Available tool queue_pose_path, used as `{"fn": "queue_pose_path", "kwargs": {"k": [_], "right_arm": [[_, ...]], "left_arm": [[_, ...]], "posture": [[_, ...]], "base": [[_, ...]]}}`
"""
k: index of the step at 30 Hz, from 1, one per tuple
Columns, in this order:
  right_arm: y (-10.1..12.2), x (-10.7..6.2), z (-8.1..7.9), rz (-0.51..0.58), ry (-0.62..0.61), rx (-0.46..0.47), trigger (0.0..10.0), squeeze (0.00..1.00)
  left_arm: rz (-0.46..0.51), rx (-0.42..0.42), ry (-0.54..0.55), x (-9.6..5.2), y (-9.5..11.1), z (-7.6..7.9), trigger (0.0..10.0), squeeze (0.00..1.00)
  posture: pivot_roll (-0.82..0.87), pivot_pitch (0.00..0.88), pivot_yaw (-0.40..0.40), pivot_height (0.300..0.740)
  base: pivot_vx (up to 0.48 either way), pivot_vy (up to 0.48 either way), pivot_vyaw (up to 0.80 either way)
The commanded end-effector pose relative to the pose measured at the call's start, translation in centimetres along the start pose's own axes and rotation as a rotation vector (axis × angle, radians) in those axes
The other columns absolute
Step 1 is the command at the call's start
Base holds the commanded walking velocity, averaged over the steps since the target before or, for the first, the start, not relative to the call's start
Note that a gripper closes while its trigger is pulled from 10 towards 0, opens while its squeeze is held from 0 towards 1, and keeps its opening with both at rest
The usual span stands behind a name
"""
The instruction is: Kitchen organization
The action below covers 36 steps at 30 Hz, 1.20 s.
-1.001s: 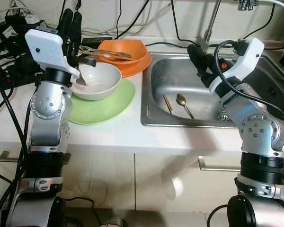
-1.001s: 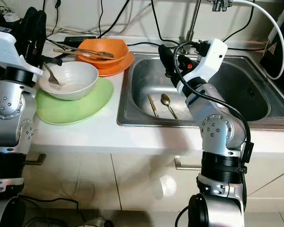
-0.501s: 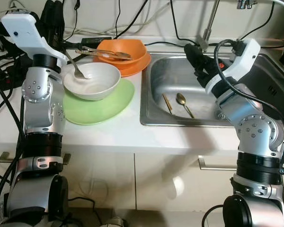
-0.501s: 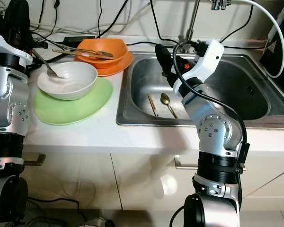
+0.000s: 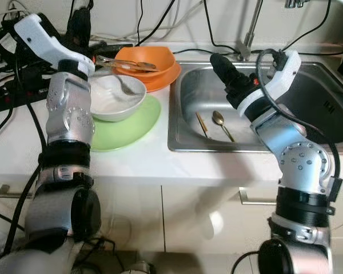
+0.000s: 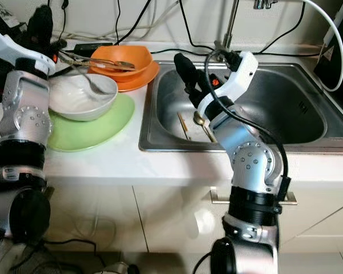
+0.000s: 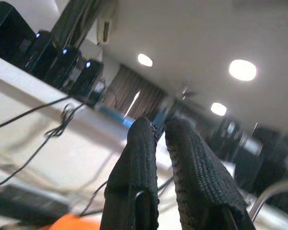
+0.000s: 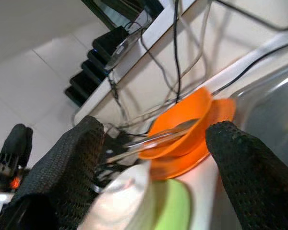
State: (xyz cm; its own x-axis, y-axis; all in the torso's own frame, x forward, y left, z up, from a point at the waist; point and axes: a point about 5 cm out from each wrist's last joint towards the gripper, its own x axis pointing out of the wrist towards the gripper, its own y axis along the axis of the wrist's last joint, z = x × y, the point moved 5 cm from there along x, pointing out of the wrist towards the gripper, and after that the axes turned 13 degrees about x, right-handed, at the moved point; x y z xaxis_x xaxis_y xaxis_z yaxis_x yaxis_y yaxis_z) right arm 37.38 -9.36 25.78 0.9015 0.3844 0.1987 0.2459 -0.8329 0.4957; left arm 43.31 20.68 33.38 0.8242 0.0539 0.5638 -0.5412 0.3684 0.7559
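Left eye view shows the cutlery still waiting in the sink: a gold-coloured spoon and a slim chopstick-like utensil lie side by side on the steel floor of the basin, near its left wall. On the counter to the left sits a white bowl with a fork held over it by the left gripper, standing on a green plate. Behind that, an orange bowl on an orange plate carries more utensils laid across its rim.

The right gripper hangs over the left part of the sink, above the spoon and not touching it; the right wrist view shows its two black fingers spread wide apart with nothing between them. The left gripper is raised at the back of the counter, pointing upward near the cables, clear of the bowls; in the left wrist view its fingers stand nearly together, and it holds the fork.

The step in hand appears to be moving the fork from the white bowl with the left gripper, towards the right gripper. The next move would call for the left gripper to bring the fork to the right gripper, and for the right gripper to close on it carefully, since flat metal is likely to slip.
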Motion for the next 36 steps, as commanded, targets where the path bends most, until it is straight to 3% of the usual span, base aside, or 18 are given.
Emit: {"fn": "queue_pose_path", "kwargs": {"k": [1,3,6,11,15,16,17,22,25,26,27,30,36], "right_arm": [[0.0,0.0,-0.1,-0.004,-0.005,0.028,10.0,0.0],[-0.8,0.1,-0.3,-0.021,-0.002,0.05,10.0,0.0],[-0.9,0.2,-0.5,-0.026,0.006,0.056,10.0,0.0],[-1.8,0.1,-1.7,-0.068,0.061,0.096,10.0,0.0],[-3.3,-0.2,-2.6,-0.156,0.101,-0.163,10.0,0.0],[-3.3,-0.2,-2.6,-0.156,0.101,-0.163,10.0,0.0],[-3.4,-0.4,-3.0,-0.178,0.131,-0.254,10.0,0.0],[-2.3,-1.4,-3.2,-0.256,0.211,-0.517,10.0,0.0],[-1.8,-1.8,-3.1,-0.287,0.236,-0.59,10.0,0.0],[-1.5,-2.2,-3.0,-0.311,0.265,-0.674,10.0,0.0],[-1.5,-2.2,-3.0,-0.311,0.265,-0.674,10.0,0.0],[-0.8,-2.5,-3.1,-0.354,0.315,-0.826,10.0,0.0],[-0.7,-2.7,-2.1,-0.456,0.349,-0.908,10.0,0.0]], "left_arm": [[-0.004,-0.068,0.011,0.4,0.0,0.0,0.0,0.0],[-0.016,-0.181,0.028,1.0,-0.3,0.4,0.0,0.0],[-0.013,-0.196,0.02,1.2,-0.4,0.8,0.0,0.0],[-0.037,-0.323,0.071,1.3,-1.6,1.3,0.0,0.0],[-0.115,-0.416,0.11,0.4,-4.4,2.2,0.0,0.0],[-0.115,-0.416,0.11,0.4,-4.4,2.2,0.0,0.0],[-0.152,-0.434,0.095,0.0,-5.6,3.1,0.0,0.0],[-0.248,-0.476,0.013,-1.2,-8.5,7.0,0.0,0.0],[-0.266,-0.488,-0.018,-1.4,-8.9,8.3,0.0,0.0],[-0.277,-0.503,-0.039,-1.5,-9.1,9.4,0.0,0.0],[-0.277,-0.503,-0.039,-1.5,-9.1,9.4,0.0,0.0],[-0.295,-0.533,-0.072,-1.8,-9.3,10.8,0.0,0.0],[-0.294,-0.539,-0.111,-1.9,-8.9,12.2,0.0,0.0]], "posture": [[0.05,0.053,0.063,0.74],[0.04,0.056,0.064,0.74],[0.04,0.058,0.064,0.74],[0.04,0.065,0.054,0.74],[0.03,0.069,0.051,0.74],[0.03,0.069,0.051,0.74],[0.03,0.07,0.048,0.74],[0.02,0.076,0.04,0.74],[0.02,0.075,0.039,0.74],[0.02,0.075,0.037,0.74],[0.02,0.075,0.037,0.74],[0.01,0.075,0.035,0.74],[0.01,0.077,0.028,0.74]], "base": [[0.0,0.0,0.0],[0.0,0.0,0.0],[0.0,0.0,0.0],[0.0,0.0,0.0],[0.0,0.0,0.0],[0.0,0.0,0.0],[0.0,0.0,0.0],[0.0,0.0,0.0],[0.0,0.0,0.0],[0.0,0.0,0.0],[0.0,0.0,0.0],[0.0,0.0,0.0],[0.0,0.0,0.0]]}}
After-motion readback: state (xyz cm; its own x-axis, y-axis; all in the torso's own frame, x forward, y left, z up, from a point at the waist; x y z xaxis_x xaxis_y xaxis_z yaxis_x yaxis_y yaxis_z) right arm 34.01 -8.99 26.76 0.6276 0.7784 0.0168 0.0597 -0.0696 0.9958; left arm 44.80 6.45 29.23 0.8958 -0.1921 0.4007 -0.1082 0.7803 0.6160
